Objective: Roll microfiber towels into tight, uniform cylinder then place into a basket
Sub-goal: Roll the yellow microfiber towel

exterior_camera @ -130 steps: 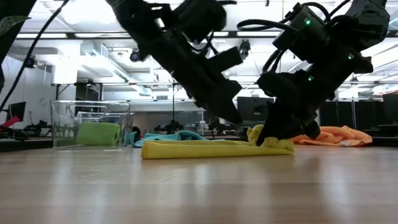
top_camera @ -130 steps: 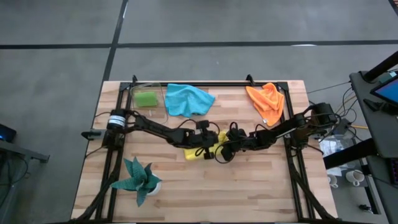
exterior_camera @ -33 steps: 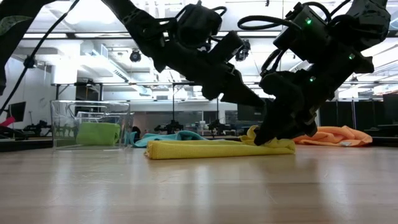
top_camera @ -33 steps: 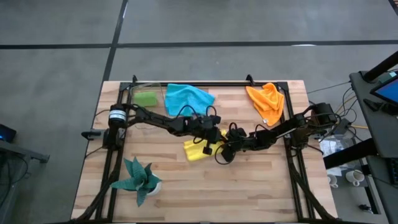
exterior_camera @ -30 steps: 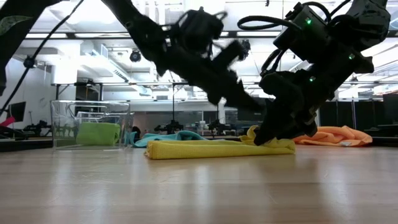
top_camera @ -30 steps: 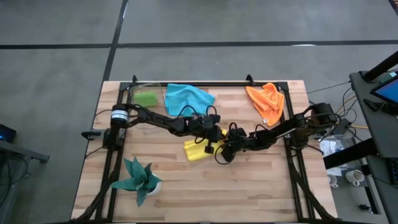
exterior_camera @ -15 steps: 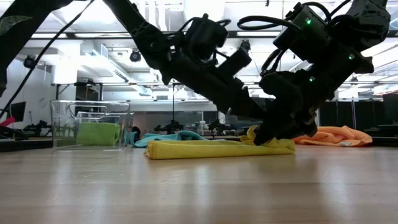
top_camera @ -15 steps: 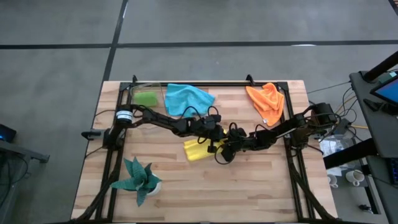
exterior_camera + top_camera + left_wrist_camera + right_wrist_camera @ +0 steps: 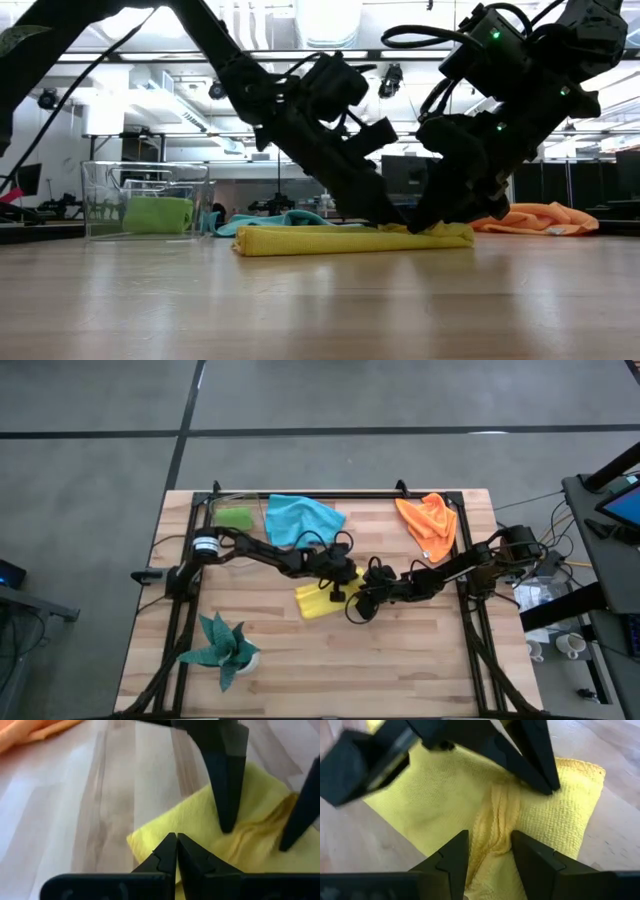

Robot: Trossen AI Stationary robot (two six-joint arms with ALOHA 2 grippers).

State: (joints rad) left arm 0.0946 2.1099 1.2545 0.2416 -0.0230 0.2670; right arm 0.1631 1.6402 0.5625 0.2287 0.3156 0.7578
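Mid-table, the right gripper (image 9: 490, 851) straddles a bunched ridge of the yellow towel (image 9: 318, 600) while the closed, empty left gripper (image 9: 176, 851) presses its surface; uneven tension risks a loose, lopsided roll

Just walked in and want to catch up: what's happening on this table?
Both arms are working on the yellow towel, folded flat mid-table. The right gripper straddles a ridge of cloth at one end, while the left gripper, shut, presses its tips down on the towel beside it. The lime green towel already sits in the clear basket. The blue towel and orange towel lie unrolled at the far edge.
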